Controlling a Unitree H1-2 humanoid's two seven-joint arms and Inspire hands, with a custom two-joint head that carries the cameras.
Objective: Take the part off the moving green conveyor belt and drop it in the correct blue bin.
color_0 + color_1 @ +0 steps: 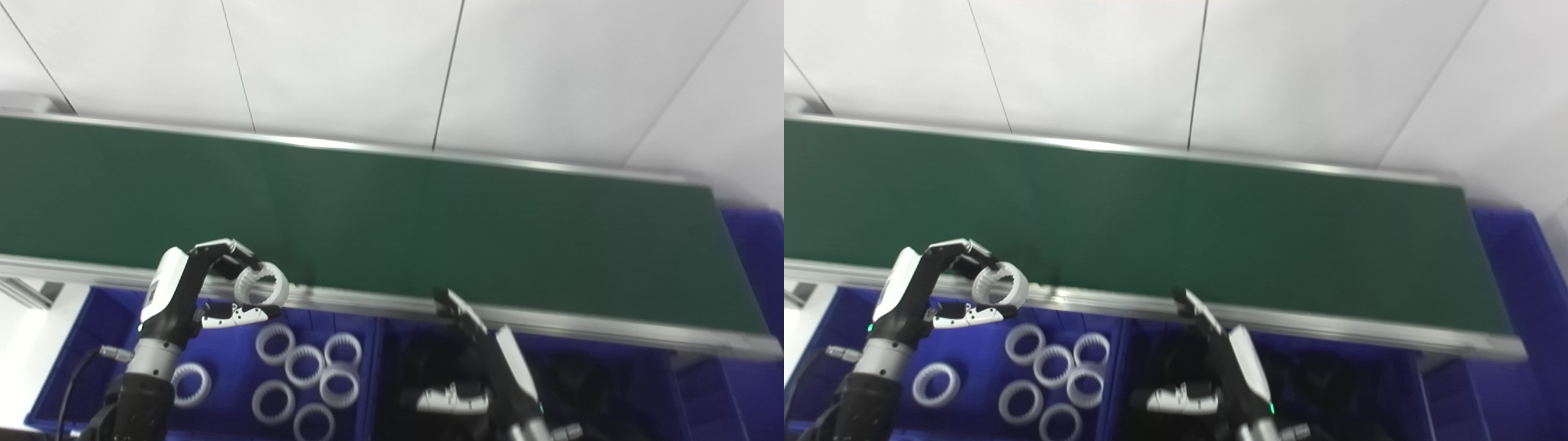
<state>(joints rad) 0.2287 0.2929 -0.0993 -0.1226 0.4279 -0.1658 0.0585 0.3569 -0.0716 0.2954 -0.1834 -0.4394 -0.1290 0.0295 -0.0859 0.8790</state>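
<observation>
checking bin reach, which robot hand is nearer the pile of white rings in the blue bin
Left. The left robot hand hangs just above the white rings, holding one; the right robot hand is over the neighbouring bin.

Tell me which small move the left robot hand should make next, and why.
Probably open the fingers: the left robot hand holds a white ring over the left blue bin, where similar white rings already lie.
</observation>
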